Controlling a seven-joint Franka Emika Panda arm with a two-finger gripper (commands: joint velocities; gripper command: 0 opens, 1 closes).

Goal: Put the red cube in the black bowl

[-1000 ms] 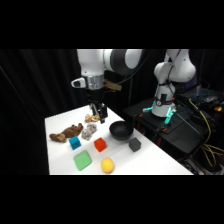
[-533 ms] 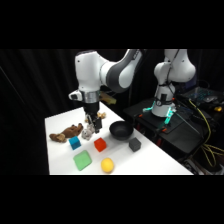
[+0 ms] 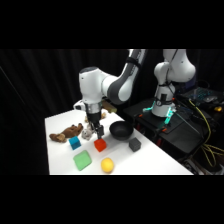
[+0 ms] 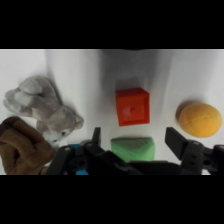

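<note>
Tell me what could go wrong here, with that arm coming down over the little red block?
The red cube sits close among other things. The open end effector could bump the green block next to it as it descends, perhaps nudging the cube out of line. The grey plush toy and yellow ball are nearby too. Once lifted, the cube may slip before reaching the black bowl.

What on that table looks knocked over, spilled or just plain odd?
Nothing stands out. The red cube sits flat on the white table, untouched below the open gripper. The black bowl stands upright and looks empty. The plush toys simply lie on their sides.
</note>
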